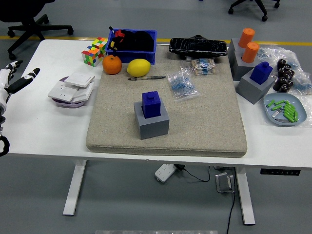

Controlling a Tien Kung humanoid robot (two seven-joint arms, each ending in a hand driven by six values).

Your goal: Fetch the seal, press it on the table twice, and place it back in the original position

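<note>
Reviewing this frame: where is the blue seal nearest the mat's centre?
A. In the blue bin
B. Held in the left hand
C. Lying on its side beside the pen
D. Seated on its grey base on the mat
D: the blue seal sits upright on the grey base on the mat, with no hand near it.

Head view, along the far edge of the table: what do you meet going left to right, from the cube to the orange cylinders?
Multicoloured puzzle cube → orange fruit → yellow lemon → black plastic-wrapped tray → two orange cylinders on a grey block.
</note>
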